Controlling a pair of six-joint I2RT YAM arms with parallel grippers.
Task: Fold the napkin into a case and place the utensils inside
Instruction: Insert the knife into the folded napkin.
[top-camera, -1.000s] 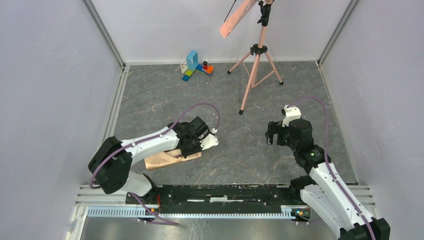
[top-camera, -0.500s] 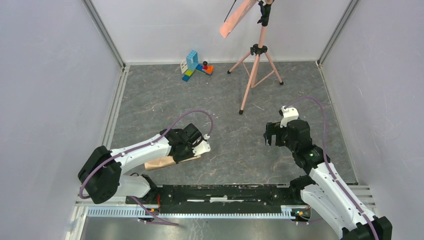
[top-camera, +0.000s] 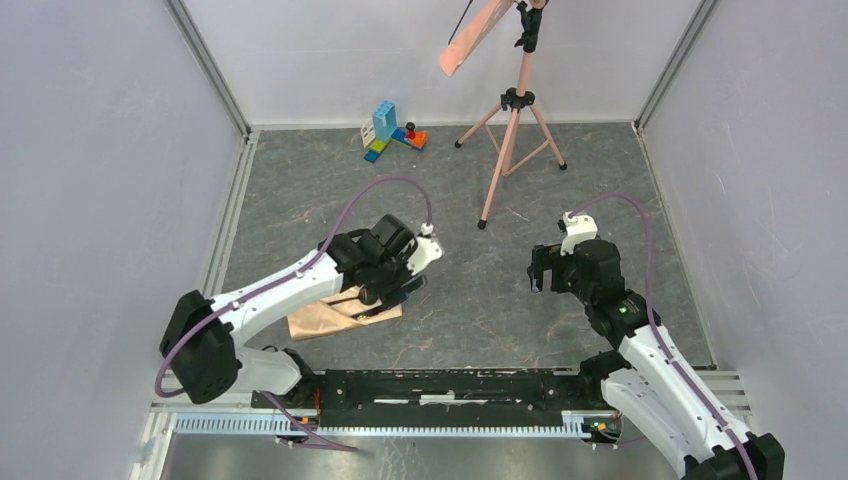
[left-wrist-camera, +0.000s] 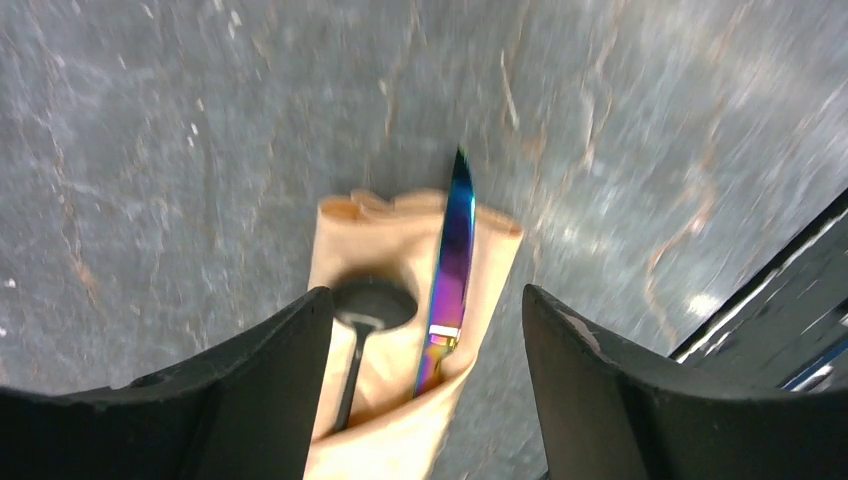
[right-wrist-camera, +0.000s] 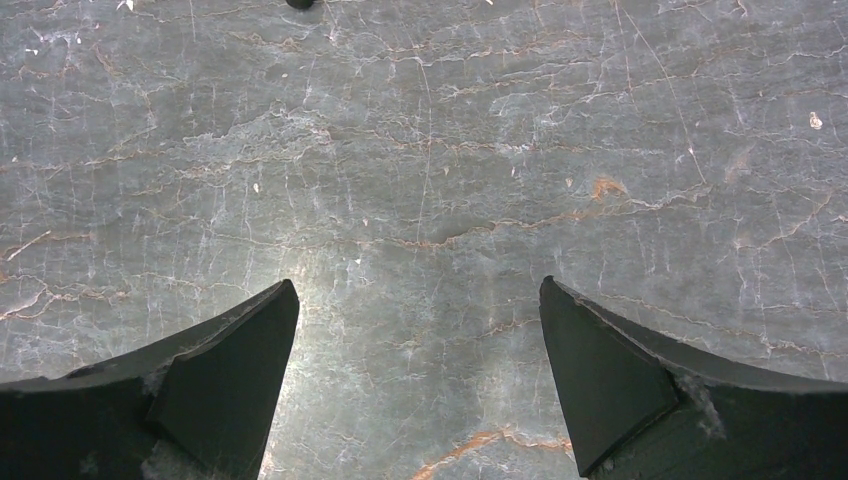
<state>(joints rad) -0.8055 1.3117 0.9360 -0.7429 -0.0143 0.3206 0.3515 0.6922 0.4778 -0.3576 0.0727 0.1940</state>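
The napkin is folded into a narrow peach-tan case (top-camera: 322, 320) lying on the grey table near the left arm's base. In the left wrist view the case (left-wrist-camera: 395, 235) holds both utensils. The iridescent knife (left-wrist-camera: 452, 255) and the black spoon (left-wrist-camera: 370, 305) have their handles tucked under the cloth flap, and the knife tip pokes past the far edge. My left gripper (top-camera: 385, 297) hovers over the case's right end, and its jaws (left-wrist-camera: 425, 292) stand open, gripping nothing. Off to the right, my right gripper (top-camera: 541, 272) is open over bare table (right-wrist-camera: 418, 290).
A pink tripod (top-camera: 512, 135) with a salmon strip on top stands at the back. Coloured toy blocks (top-camera: 393, 130) lie by the back wall. White walls enclose the table on three sides. A black rail (top-camera: 440, 385) runs along the near edge.
My left gripper has opened and lifted off the case, which stays on the table with the utensils inside. The right arm has hardly moved.
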